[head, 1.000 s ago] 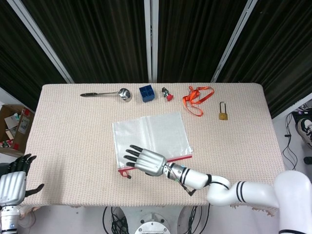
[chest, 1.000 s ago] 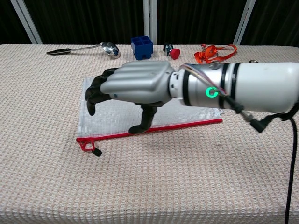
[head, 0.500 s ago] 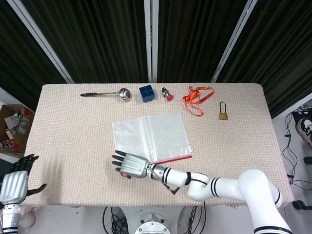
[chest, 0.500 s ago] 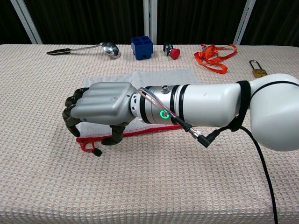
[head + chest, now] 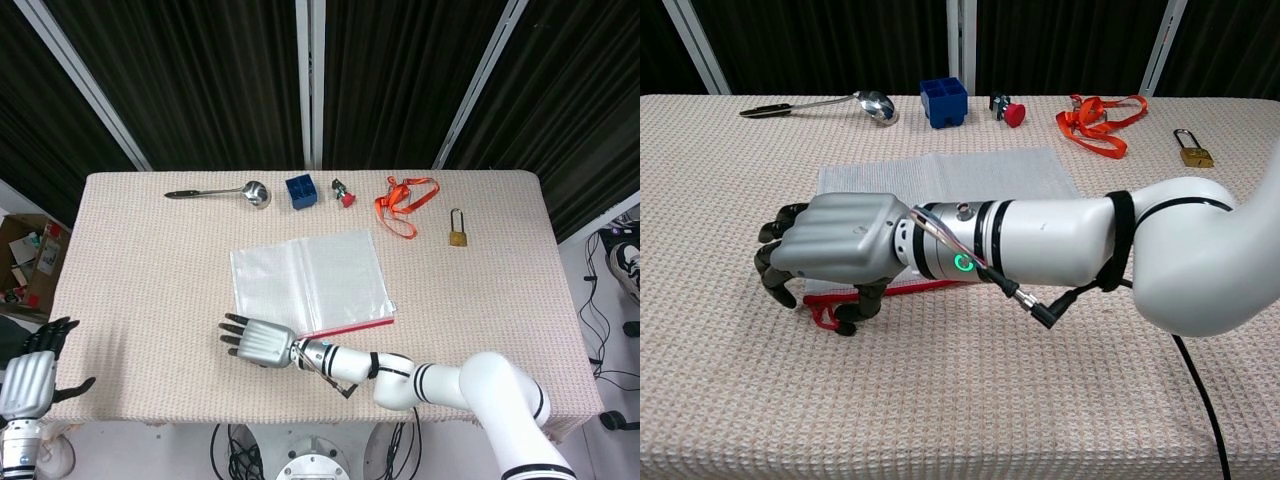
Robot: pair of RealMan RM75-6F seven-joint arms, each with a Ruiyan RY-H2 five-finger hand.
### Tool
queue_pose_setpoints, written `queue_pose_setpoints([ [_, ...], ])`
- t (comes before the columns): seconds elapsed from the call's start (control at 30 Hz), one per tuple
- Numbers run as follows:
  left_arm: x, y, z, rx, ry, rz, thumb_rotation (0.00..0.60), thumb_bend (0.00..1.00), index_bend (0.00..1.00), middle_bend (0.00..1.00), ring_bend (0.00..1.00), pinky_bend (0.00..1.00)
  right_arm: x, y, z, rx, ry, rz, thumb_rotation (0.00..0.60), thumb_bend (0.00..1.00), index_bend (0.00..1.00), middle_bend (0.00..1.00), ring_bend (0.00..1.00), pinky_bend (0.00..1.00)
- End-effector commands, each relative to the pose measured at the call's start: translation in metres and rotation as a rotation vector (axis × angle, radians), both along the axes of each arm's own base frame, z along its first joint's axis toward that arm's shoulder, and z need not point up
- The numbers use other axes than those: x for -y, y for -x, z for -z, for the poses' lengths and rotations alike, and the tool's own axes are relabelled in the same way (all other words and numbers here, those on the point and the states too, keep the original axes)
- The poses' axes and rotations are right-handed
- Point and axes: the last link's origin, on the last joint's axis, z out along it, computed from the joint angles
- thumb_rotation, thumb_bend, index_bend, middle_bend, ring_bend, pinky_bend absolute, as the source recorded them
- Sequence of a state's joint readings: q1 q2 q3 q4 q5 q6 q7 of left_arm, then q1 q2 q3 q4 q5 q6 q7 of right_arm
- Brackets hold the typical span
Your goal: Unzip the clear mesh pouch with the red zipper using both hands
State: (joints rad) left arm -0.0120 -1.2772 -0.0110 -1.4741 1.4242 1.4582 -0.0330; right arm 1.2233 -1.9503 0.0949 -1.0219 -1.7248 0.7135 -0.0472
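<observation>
The pouch [image 5: 310,280] is lying flat at the table's centre, its red zipper [image 5: 920,289] along the near edge. The right hand [image 5: 830,255] is hovering over the zipper pull [image 5: 825,317], fingers curled; whether it is gripping, I cannot tell. It should pinch the pull firmly. The left hand [image 5: 28,375], spread and holding nothing at lower left, should come to pin the pouch.

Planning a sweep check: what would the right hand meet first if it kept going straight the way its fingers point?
Probably nothing: the right hand points toward the robot's left, and only bare table lies ahead to the edge. Its height is unclear.
</observation>
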Motion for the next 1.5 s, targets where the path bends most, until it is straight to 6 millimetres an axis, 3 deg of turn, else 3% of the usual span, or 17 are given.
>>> queue_pose_setpoints([
  [0.03,0.000,0.001,0.000,0.001,0.000,-0.002,0.600,0.07,0.17,0.12,0.10,0.16,0.000,-0.001,0.003,0.002,-0.001,-0.002,0.600,0.32,0.37,0.15,0.00,0.00],
  [0.37,0.002,0.001,0.000,0.029,-0.001,0.006,0.600,0.07,0.17,0.12,0.10,0.16,-0.002,-0.004,0.011,0.009,-0.012,-0.004,0.600,0.34,0.47,0.18,0.00,0.00],
  [0.7,0.003,0.001,0.003,0.045,0.005,0.006,0.600,0.07,0.17,0.12,0.10,0.16,-0.006,-0.008,0.013,0.049,-0.017,-0.026,0.600,0.43,0.70,0.24,0.00,0.03],
  [0.87,-0.005,0.000,0.005,0.106,0.017,0.034,0.600,0.06,0.17,0.12,0.10,0.16,-0.008,-0.009,0.001,0.134,0.001,-0.053,0.600,0.47,0.80,0.25,0.01,0.04],
  [1.03,-0.029,-0.004,0.011,0.239,0.023,0.088,0.600,0.05,0.18,0.12,0.10,0.16,-0.005,-0.009,-0.025,0.239,0.044,-0.080,0.600,0.48,0.85,0.25,0.01,0.04],
  [1.17,-0.056,-0.018,0.021,0.381,0.050,0.163,0.600,0.04,0.22,0.12,0.10,0.16,-0.001,-0.009,-0.048,0.305,0.072,-0.082,0.600,0.48,0.85,0.25,0.01,0.01],
  [1.3,-0.085,-0.045,0.039,0.531,0.129,0.269,0.600,0.04,0.25,0.12,0.10,0.16,0.003,-0.009,-0.069,0.369,0.098,-0.097,0.600,0.48,0.87,0.24,0.01,0.00],
  [1.5,-0.129,-0.090,0.065,0.587,0.211,0.429,0.600,0.04,0.25,0.12,0.10,0.16,0.011,-0.014,-0.096,0.422,0.134,-0.088,0.600,0.48,0.87,0.24,0.00,0.00],
])
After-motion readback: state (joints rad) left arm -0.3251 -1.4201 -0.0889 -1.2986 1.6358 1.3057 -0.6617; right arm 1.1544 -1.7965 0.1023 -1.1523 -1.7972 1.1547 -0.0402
